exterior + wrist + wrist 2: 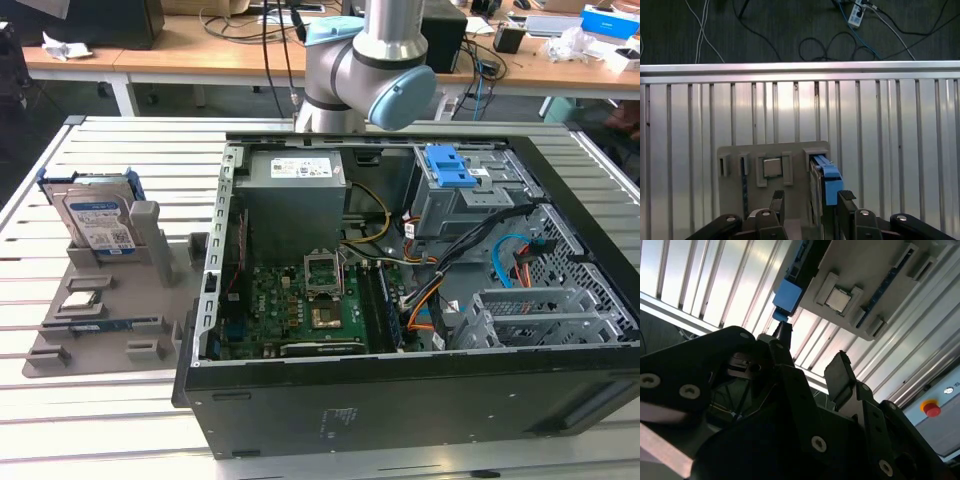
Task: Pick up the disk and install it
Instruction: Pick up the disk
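Open case [400,400] on a slatted table [100,440]. Inside the case: motherboard [290,305], grey power supply [295,195] at the far end, blue ridged latch [447,165], orange and blue cables [425,305]. Beside the case, to the exterior view's left: grey holder [100,345], with a square chip [771,167] in one pocket in the first wrist view. Behind the case: wooden desks [200,55].

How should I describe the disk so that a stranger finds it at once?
To the exterior view's left of the open computer case lies a grey holder tray. The disk stands on edge at its far end: a silver drive with a white-and-blue label and a blue frame, unlike the small square chip lying flat nearby.
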Controlling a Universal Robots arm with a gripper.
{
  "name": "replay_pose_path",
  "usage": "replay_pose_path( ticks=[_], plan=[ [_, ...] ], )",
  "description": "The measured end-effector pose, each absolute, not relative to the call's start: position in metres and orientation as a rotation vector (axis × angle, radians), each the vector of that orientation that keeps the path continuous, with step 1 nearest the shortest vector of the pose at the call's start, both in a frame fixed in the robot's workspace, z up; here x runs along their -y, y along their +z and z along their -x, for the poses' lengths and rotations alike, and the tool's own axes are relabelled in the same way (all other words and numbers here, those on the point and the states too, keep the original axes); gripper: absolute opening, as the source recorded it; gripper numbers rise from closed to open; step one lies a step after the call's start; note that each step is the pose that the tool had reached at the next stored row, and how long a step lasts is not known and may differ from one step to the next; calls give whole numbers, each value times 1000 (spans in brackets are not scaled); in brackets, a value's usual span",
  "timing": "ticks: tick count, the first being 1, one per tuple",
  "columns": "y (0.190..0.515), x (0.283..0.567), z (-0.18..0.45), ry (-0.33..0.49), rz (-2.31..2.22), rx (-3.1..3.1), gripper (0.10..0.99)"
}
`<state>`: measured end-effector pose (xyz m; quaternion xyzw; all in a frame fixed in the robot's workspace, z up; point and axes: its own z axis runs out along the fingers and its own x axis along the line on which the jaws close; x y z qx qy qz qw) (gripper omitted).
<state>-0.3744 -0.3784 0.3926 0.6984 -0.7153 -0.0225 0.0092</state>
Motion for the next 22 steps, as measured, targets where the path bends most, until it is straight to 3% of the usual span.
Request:
replay_pose_path(
  ticks=[22],
  plan=[
    [387, 368, 360, -53, -2174, 2227, 541]
  ],
)
